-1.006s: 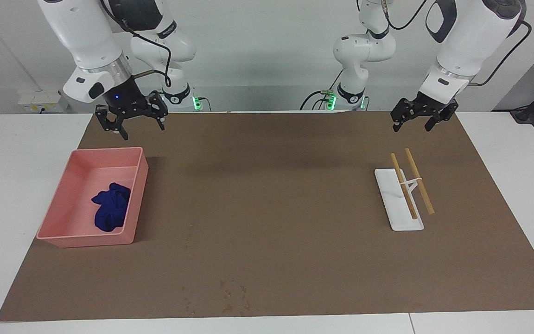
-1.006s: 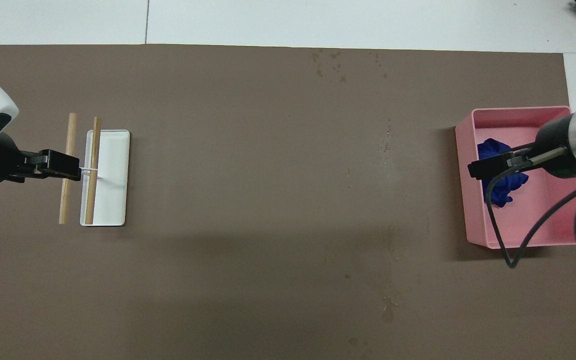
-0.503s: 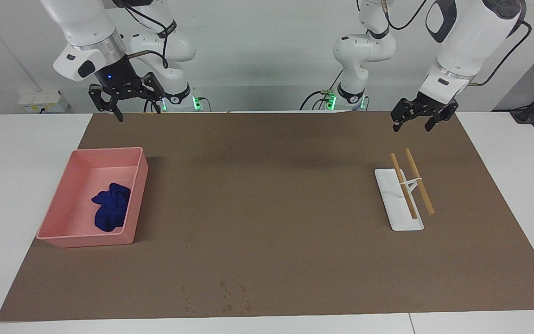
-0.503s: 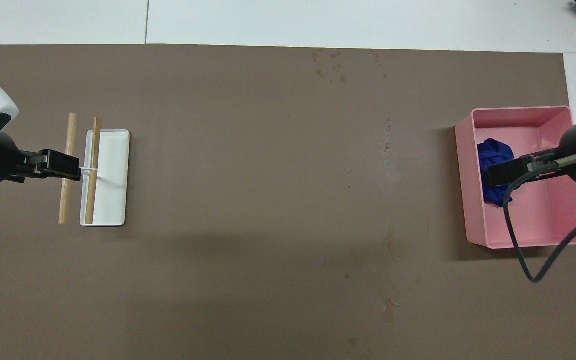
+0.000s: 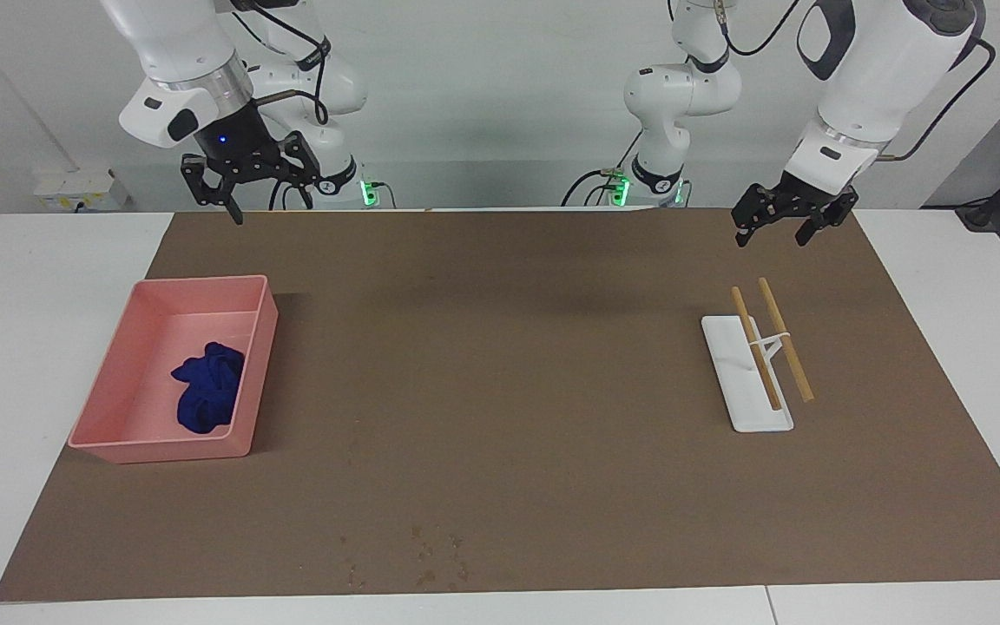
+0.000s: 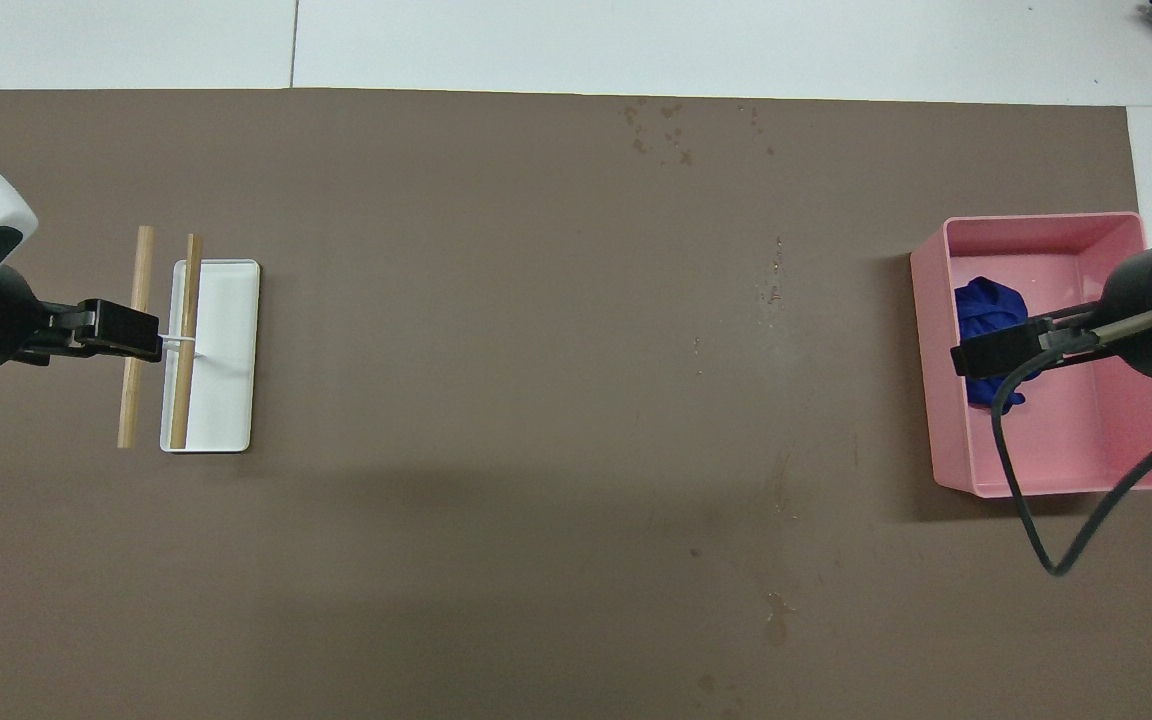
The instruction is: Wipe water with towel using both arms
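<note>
Towel (image 5: 207, 386) bunched in pink tray (image 5: 109, 438) at R-arm end of brown mat (image 5: 500, 391), untouched; R gripper (image 5: 242, 180) up in air over tray w/ fingers spread, empty; L gripper (image 5: 782, 217) over rack w/ two sticks (image 5: 769, 347), wide open, empty.

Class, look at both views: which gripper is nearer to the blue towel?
Right. The right gripper hangs open high over the pink tray holding the towel; the left gripper waits open above the wooden rack at the table's other end.
</note>
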`<state>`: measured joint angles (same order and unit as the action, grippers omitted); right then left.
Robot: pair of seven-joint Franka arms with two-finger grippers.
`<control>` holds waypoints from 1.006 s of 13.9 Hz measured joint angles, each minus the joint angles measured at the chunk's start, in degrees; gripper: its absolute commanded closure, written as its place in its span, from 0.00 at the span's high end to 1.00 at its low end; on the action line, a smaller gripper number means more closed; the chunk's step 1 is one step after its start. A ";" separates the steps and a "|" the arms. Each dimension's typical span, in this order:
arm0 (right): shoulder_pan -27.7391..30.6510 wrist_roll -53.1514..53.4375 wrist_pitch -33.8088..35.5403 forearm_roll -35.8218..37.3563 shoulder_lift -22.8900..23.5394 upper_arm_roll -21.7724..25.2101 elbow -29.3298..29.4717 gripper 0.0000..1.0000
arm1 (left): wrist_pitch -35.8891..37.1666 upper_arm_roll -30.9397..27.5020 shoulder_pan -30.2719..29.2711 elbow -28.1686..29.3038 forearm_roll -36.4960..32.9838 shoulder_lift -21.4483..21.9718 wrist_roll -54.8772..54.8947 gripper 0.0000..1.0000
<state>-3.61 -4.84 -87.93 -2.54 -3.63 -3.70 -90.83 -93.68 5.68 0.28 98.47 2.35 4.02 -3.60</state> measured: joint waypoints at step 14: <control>-5.89 0.91 -2.74 1.76 -0.02 8.12 -1.47 1.00 | 0.00 0.00 0.00 0.00 0.00 0.00 0.00 1.00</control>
<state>-9.51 -3.93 -90.67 -0.78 -3.66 4.43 -92.29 -93.68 5.68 0.28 98.47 2.35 4.02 -3.60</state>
